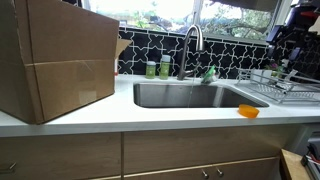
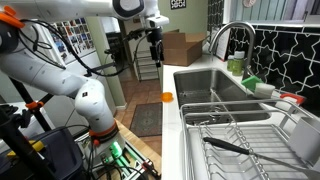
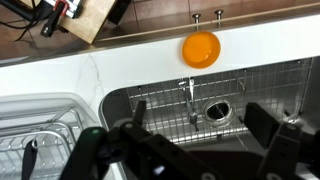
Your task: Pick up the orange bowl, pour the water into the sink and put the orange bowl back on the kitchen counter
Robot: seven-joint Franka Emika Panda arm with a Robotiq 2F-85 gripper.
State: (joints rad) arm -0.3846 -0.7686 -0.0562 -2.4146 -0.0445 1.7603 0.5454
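The orange bowl (image 1: 248, 111) sits upright on the white kitchen counter (image 1: 150, 115) at the front edge, beside the sink (image 1: 190, 95). It also shows in the other exterior view (image 2: 167, 98) and in the wrist view (image 3: 201, 48). I cannot tell whether it holds water. The sink (image 3: 180, 110) is a steel basin with a wire grid and a gooseneck faucet (image 1: 190, 45). My gripper (image 3: 200, 140) is open and empty. It hangs high above the sink, well apart from the bowl, and is seen in an exterior view (image 2: 153, 45).
A large cardboard box (image 1: 55, 60) stands on the counter at one end. A wire dish rack (image 1: 280, 85) with a dark utensil stands on the other side of the sink (image 2: 235, 135). Bottles and a sponge sit on either side of the faucet (image 1: 158, 68).
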